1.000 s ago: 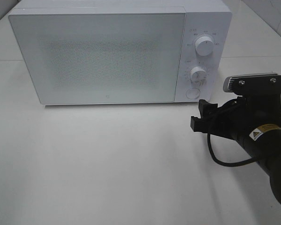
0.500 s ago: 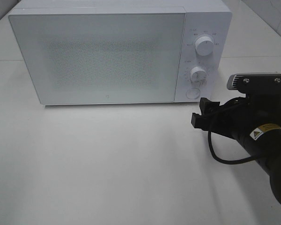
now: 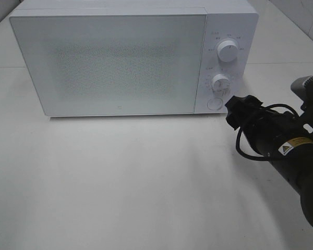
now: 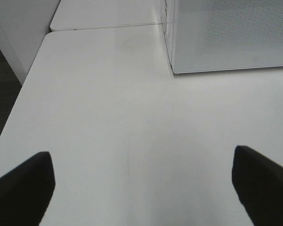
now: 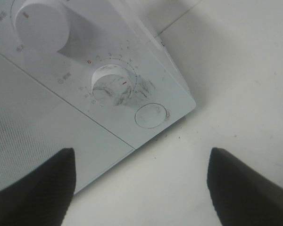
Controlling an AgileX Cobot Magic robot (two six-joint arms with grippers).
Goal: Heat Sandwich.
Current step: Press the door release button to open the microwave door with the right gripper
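The sandwich is out of view. The white microwave [image 3: 115,62] stands at the back of the table with its door shut. My right gripper [image 3: 235,110] is open and empty, just right of the microwave's lower right corner, pointing at the round button [image 3: 214,103]. In the right wrist view the open fingers frame that button [image 5: 151,115] below the lower knob [image 5: 112,84]; the gripper [image 5: 141,188] holds nothing. My left gripper [image 4: 141,188] shows only in the left wrist view, open and empty over bare table, with the microwave's corner [image 4: 231,33] ahead of it.
The control panel carries an upper knob [image 3: 228,51] and a lower knob [image 3: 220,82]. A black cable [image 3: 248,153] loops under the right arm. The white table [image 3: 120,182] spreads in front of the microwave, and its left edge [image 4: 19,94] drops to a dark floor.
The right gripper has rolled about its wrist and moved up and right, closer to the microwave's round button. The microwave and left arm have not moved.
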